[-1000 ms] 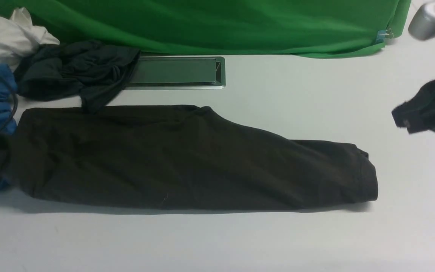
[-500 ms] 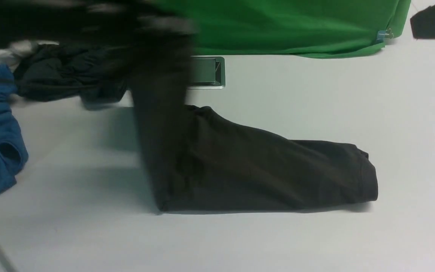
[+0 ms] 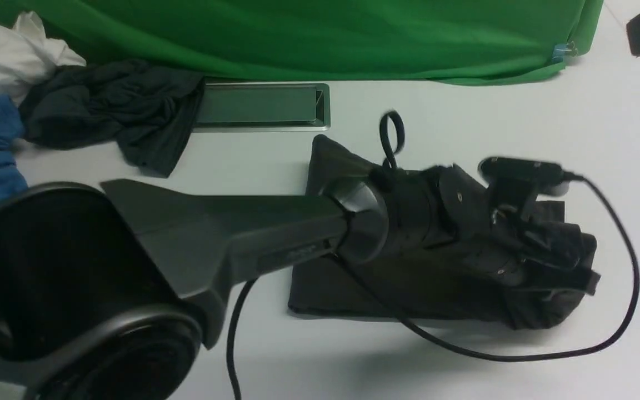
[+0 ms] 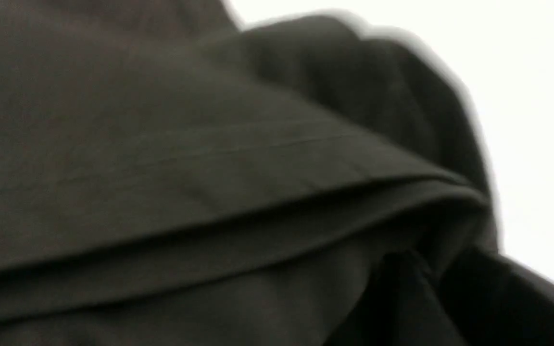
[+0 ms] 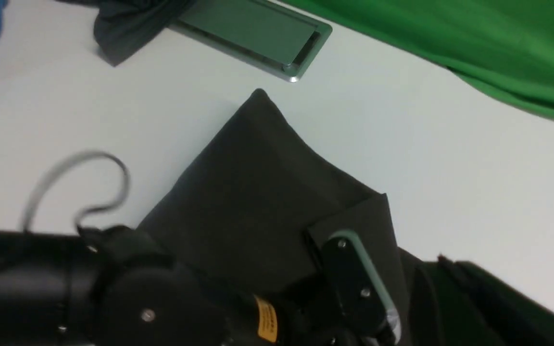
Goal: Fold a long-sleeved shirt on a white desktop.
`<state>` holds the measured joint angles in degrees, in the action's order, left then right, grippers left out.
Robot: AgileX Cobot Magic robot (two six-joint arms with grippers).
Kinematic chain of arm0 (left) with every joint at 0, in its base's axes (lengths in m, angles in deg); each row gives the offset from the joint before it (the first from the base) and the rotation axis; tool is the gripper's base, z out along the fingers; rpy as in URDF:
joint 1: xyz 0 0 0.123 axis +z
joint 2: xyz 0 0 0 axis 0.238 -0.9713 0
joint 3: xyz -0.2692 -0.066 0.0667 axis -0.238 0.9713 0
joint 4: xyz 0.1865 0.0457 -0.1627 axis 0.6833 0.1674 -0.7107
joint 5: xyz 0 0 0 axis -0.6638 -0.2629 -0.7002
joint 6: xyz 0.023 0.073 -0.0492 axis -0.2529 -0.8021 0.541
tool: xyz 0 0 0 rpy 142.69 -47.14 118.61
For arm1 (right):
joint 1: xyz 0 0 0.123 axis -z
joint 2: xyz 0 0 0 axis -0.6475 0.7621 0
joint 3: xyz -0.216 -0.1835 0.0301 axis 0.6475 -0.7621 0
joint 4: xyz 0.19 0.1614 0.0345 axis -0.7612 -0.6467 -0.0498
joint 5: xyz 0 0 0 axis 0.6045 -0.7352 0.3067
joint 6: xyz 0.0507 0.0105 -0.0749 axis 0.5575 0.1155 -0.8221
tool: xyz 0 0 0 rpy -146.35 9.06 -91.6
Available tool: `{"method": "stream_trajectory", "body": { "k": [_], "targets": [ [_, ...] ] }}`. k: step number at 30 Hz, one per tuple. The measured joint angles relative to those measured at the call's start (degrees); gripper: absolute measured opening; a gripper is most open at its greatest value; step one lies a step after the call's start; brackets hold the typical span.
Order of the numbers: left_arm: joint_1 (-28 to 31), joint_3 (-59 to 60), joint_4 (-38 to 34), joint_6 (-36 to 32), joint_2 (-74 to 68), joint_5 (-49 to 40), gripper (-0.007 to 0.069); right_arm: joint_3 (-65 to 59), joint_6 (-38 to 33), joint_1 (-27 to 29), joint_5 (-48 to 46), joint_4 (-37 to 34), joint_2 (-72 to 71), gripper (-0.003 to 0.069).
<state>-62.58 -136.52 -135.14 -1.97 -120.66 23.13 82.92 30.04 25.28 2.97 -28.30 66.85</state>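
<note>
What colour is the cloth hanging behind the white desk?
The backdrop cloth is bright green, plain, without pattern; the front view shows it best.

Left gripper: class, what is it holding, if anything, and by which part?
It cannot be told: the left gripper rests at the right-hand end of the long-sleeved shirt, its jaws lost against the dark cloth.

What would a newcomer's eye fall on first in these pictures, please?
The black left arm dominates the front view, reaching from the near left across to the right end of the long-sleeved shirt, which lies folded into a dark bundle on the white desktop. Behind it, a bright green backdrop runs along the far edge, with crumpled garments heaped at the far left.
</note>
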Motion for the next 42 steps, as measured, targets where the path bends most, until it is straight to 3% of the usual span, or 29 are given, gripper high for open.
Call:
{"method": "stream_trajectory", "body": {
  "k": [1, 5, 6, 8, 13, 17, 21, 24, 28, 31, 39, 42],
  "targets": [
    [0.3, -0.3, 1.3, 0.7, 0.3, -0.3, 0.0320, 0.0, -0.2, 0.0, -0.1, 0.0, -0.1, 0.0041],
    [1.5, -0.9, 3.3, 0.9, 2.8, -1.1, 0.0514, 0.0, -0.4, 0.0, -0.1, -0.1, -0.2, 0.0050],
    [2.4, -0.9, 5.5, 1.0, 4.8, -1.7, 0.0597, 0.0, -0.4, 0.0, -0.1, -0.1, -0.3, 0.0056],
    [4.4, -1.5, 10.3, 1.2, 8.6, -3.5, 0.0665, 0.0, -0.4, 0.0, 0.4, 0.0, -0.6, 0.0059],
    [13.2, -2.0, 21.3, 9.9, 17.4, -10.1, 0.0692, 0.0, -0.5, 0.0, 2.9, 0.0, -2.7, 0.0069],
    [20.2, -1.9, 24.6, 13.0, 19.1, -15.7, 0.0693, -2.1, -0.8, 0.0, 5.1, -0.1, -3.4, 0.0081],
    [24.8, 2.7, 23.1, 10.6, 17.8, -18.6, 0.0633, -9.6, -4.2, -0.3, 7.4, -2.1, -1.7, 0.0095],
    [24.9, 9.3, 19.2, 6.2, 13.6, -19.6, 0.0448, -16.0, -5.2, -0.5, 9.9, -3.9, 3.9, 0.0108],
    [25.0, 13.7, 19.7, 9.0, 9.7, -17.7, 0.0155, -17.8, -6.2, -0.5, 14.2, -4.1, 11.8, 0.0182],
    [25.2, 14.0, 21.8, 10.7, 9.9, -16.0, 0.0036, -17.7, -8.3, -0.9, 18.6, -4.4, 17.6, 0.0262],
    [25.6, 14.0, 21.6, 10.9, 9.9, -15.1, 0.0020, -11.8, -9.0, -5.1, 23.2, -4.2, 32.8, 0.0321],
    [25.6, 14.0, 21.5, 10.9, 9.8, -15.0, 0.0020, -7.7, -7.4, -5.7, 25.3, -3.7, 37.7, 0.0394]
  ]
}}
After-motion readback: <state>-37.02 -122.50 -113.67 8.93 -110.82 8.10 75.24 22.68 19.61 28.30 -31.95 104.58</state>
